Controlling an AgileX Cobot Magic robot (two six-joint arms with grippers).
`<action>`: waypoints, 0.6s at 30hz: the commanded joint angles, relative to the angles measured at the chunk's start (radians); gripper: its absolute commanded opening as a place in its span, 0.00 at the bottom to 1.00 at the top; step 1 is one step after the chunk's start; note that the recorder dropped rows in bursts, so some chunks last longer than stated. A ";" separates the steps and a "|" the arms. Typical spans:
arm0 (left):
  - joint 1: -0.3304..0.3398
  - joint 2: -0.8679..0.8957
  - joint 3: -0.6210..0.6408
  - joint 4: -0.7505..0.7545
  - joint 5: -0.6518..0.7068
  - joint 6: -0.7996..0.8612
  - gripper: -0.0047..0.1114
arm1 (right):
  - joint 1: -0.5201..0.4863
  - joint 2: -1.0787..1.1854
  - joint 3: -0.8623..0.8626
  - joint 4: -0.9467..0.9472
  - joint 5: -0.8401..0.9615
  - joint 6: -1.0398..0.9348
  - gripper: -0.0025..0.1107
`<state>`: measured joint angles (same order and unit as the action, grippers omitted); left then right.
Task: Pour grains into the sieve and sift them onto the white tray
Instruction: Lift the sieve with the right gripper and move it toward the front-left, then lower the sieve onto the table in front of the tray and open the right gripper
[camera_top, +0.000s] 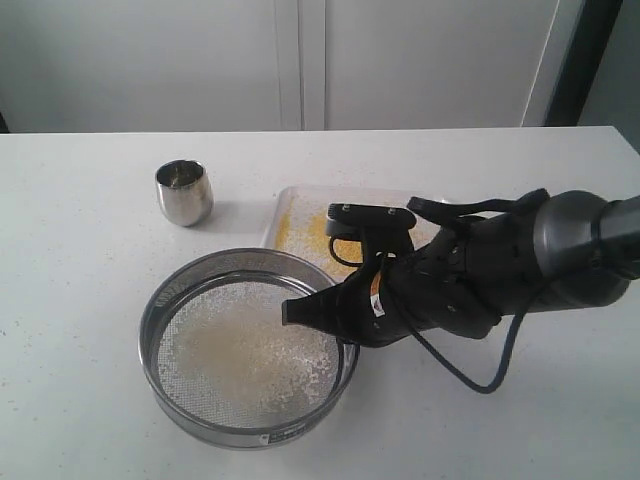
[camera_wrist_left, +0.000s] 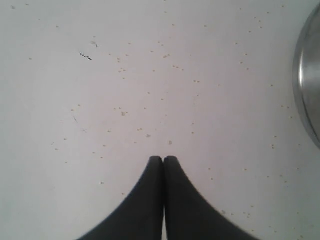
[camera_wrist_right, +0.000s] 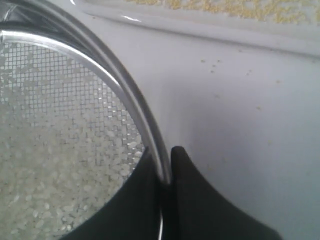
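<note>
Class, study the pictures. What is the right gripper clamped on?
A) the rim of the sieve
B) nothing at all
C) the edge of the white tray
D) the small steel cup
A: in the right wrist view, the right gripper has one finger inside the sieve wall and one outside it, pinching the rim.

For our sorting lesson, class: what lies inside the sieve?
Whitish rice-like grains spread over the mesh of the sieve. The right gripper, shut on its rim, hides a small part of the inside.
</note>
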<state>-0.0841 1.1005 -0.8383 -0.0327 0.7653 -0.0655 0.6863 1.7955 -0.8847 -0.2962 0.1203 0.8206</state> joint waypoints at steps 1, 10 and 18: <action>0.002 -0.008 0.004 -0.010 0.010 0.002 0.04 | 0.003 0.024 -0.002 -0.022 -0.057 -0.010 0.02; 0.002 -0.008 0.004 -0.010 0.010 0.002 0.04 | 0.000 0.033 -0.038 -0.041 0.012 -0.013 0.02; 0.002 -0.008 0.004 -0.010 0.010 0.002 0.04 | 0.000 0.033 -0.126 -0.041 0.215 -0.008 0.02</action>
<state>-0.0841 1.1005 -0.8383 -0.0327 0.7653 -0.0655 0.6863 1.8378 -0.9957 -0.3414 0.3282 0.8036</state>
